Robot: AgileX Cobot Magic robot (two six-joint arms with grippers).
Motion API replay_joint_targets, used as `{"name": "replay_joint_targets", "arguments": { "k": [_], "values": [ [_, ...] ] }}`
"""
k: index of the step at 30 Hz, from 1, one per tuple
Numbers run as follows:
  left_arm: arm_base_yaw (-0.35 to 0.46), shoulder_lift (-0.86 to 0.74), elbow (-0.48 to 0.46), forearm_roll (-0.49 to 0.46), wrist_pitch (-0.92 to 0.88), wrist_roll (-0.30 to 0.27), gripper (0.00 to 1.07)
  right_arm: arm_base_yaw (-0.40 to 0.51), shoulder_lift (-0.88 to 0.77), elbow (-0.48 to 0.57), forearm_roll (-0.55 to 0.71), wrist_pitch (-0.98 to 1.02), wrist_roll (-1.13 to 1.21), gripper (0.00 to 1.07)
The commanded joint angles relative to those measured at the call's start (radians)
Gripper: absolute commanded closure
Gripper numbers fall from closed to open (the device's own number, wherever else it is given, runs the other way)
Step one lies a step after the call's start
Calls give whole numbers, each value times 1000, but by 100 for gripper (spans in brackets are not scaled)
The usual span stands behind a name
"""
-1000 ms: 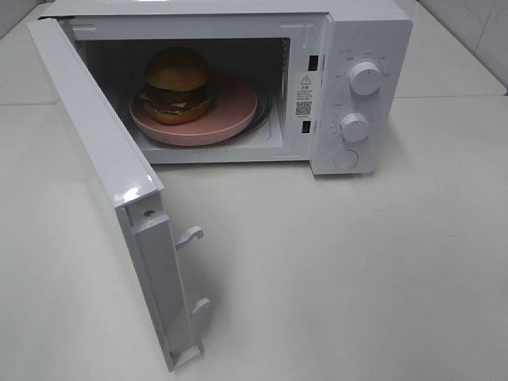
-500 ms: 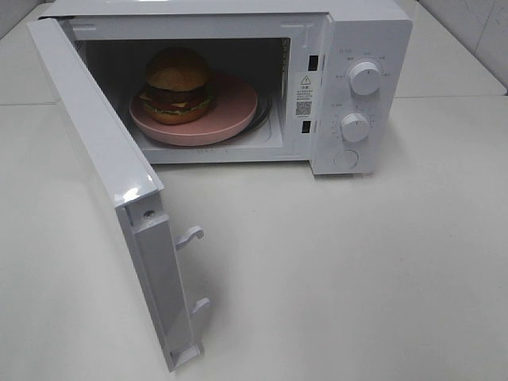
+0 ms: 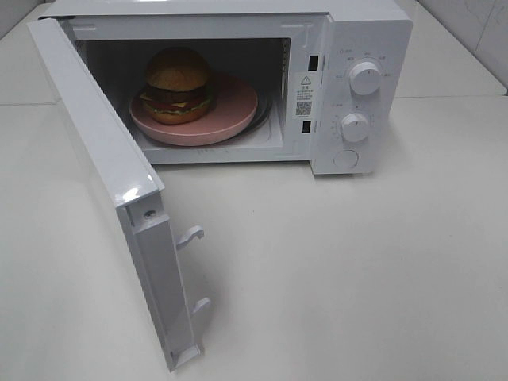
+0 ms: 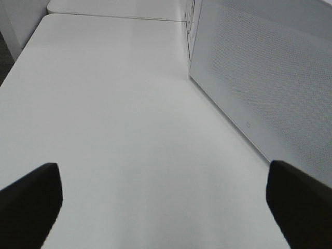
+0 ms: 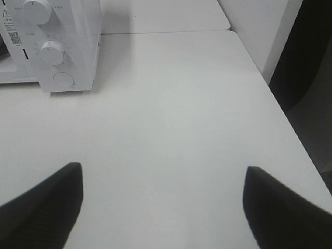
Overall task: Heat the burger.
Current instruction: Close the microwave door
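Burger (image 3: 177, 83) sits on plate (image 3: 235, 109) in microwave (image 3: 369, 32), upper centre; door (image 3: 95, 151) open, left; I'd push door's outer face with left gripper (image 4: 163, 179), wide, empty; right gripper (image 5: 163, 181) wide, empty.

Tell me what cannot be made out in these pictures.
Exterior high view: part of the rim of the round pink plate is hidden behind the glossy brown-bun burger.
Exterior high view: the print around the white round knobs is too small to read.
Left wrist view: the white microwave door blocks everything behind it.
Wrist views: the left gripper and right gripper are cut off by the picture edge.
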Motion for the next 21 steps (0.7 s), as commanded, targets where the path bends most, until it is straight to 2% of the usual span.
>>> {"name": "replay_joint_targets", "arguments": {
  "k": [1,15,17,19,21],
  "values": [
    [-7,-12,2,2,-16,0,7,-5,-35,2,2,-11,-14,31],
    [-7,-9,-4,1,-22,-5,7,-5,-35,2,2,-11,-14,31],
    [-7,-8,-10,1,-30,-18,7,-5,-35,2,2,-11,-14,31],
    [-7,26,-36,-3,-83,-97,15,-5,-35,2,2,-11,-14,31],
    [-7,36,-36,-3,-103,-106,17,-5,-35,2,2,-11,-14,31]
  ]
}}
